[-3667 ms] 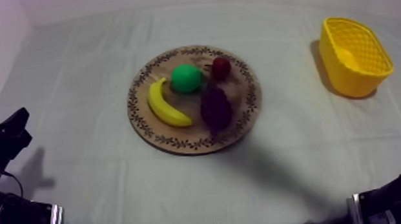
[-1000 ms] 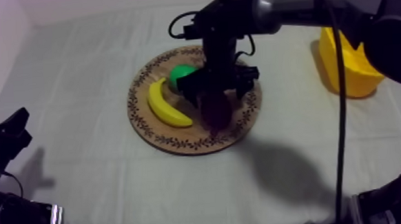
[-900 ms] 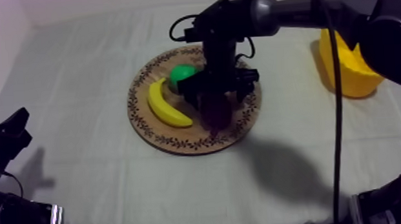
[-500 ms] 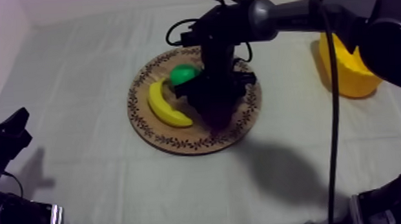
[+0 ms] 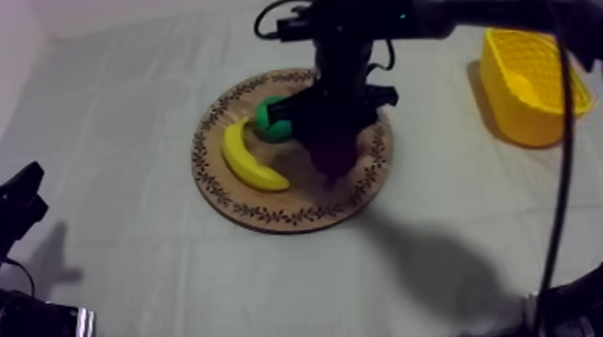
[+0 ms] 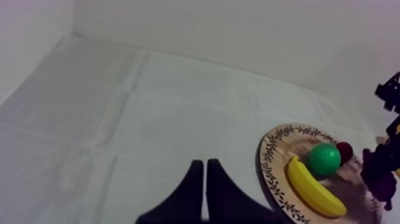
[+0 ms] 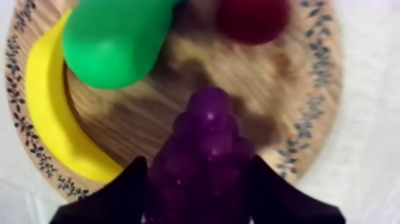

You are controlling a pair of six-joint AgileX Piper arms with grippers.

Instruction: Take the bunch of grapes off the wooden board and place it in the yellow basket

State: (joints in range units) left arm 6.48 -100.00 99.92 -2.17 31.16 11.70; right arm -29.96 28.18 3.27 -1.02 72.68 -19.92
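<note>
The purple bunch of grapes (image 7: 205, 134) sits between the fingers of my right gripper (image 7: 196, 164), which is shut on it. In the top view the right gripper (image 5: 330, 138) hangs over the right half of the round wooden board (image 5: 268, 213), the grapes (image 5: 332, 157) just below it and a little above the wood. The yellow basket (image 5: 535, 84) stands at the far right. My left gripper (image 6: 205, 163) is shut on nothing, its fingers together as a narrow wedge, low at the left of the table (image 5: 11, 205).
On the board lie a banana (image 5: 250, 159), a green pear (image 5: 272, 121) partly behind the arm, and a small red fruit (image 7: 253, 18). The right arm reaches in from the upper right, between board and basket.
My right gripper has closed round the grapes and risen slightly with them. The arm has shifted a little toward the upper right. The left arm has stayed still.
</note>
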